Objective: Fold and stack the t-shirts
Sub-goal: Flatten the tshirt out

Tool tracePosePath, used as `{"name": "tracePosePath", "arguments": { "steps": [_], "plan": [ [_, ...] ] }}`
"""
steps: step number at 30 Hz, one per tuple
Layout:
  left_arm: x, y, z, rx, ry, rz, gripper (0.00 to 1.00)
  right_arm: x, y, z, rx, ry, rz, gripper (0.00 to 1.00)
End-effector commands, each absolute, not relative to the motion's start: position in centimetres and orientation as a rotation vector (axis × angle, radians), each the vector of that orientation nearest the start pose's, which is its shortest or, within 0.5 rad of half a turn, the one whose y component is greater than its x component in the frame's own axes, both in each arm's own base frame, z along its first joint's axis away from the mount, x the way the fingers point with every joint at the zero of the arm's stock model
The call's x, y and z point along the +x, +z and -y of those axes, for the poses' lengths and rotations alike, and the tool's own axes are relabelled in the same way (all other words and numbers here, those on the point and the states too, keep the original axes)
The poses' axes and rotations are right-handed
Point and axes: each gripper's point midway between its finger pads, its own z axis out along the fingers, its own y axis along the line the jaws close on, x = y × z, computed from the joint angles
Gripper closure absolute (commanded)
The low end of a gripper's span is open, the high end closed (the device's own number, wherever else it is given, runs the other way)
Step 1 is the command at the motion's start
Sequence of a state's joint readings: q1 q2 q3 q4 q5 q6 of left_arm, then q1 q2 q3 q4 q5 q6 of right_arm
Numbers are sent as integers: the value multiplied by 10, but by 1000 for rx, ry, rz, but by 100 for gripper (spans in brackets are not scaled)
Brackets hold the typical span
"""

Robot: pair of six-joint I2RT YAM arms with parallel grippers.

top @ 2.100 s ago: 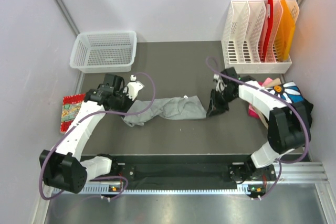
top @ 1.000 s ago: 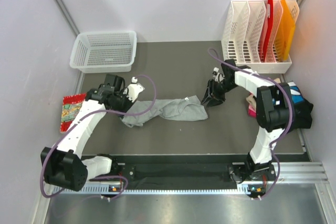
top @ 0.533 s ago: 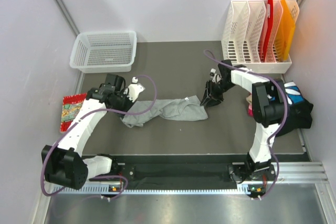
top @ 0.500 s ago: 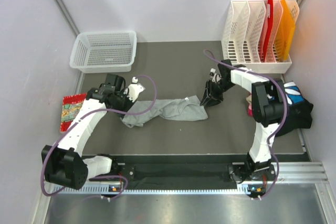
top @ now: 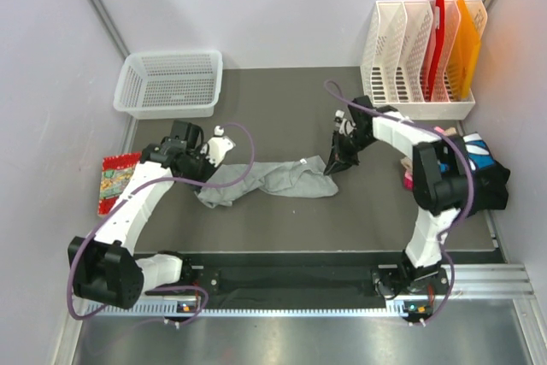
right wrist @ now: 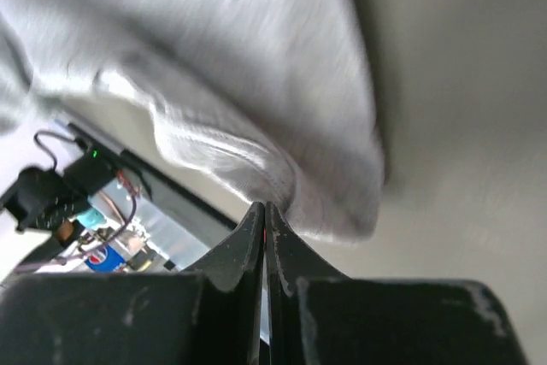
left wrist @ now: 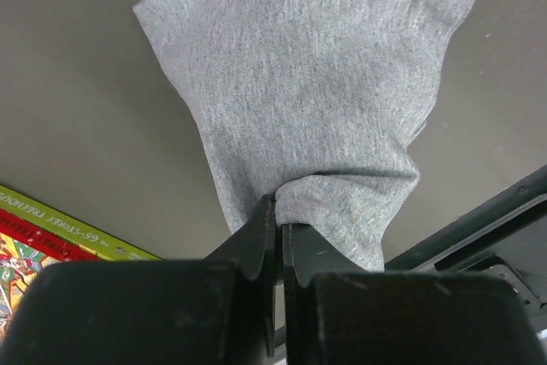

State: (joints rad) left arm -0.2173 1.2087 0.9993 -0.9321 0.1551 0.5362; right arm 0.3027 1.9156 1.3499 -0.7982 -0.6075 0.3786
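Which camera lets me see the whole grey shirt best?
The top view: the whole grey shirt shows, stretched out. The left wrist view shows only the end pinched in the left claw; the right wrist view, a blurry corner at the right claw.

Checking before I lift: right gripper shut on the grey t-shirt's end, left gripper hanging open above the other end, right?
No: the left gripper is shut on the grey t-shirt, not open above it, as the left wrist view shows. The right gripper is shut on its end.
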Motion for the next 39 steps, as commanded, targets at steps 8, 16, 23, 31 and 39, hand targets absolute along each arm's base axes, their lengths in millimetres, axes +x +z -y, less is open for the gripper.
{"name": "tracePosePath", "arguments": {
  "steps": [8, 16, 23, 31, 39],
  "plan": [
    [248, 120, 33, 957, -91, -2534, 100, 140, 109, -182, -70, 1013, -3128, 96],
    [228, 120, 23, 1082, -164, -2619, 100, 173, 84, -155, -24, 675, -3178, 60],
    [231, 121, 24, 1076, -210, -2650, 100, 318, 114, -159, 62, 606, -2895, 60],
    [225, 116, 25, 1062, -223, -2667, 100, 337, 61, -175, 55, 690, -2941, 63],
    [230, 117, 29, 1018, -253, -2668, 100, 336, 49, -194, 3, 820, -2954, 64]
  ]
}}
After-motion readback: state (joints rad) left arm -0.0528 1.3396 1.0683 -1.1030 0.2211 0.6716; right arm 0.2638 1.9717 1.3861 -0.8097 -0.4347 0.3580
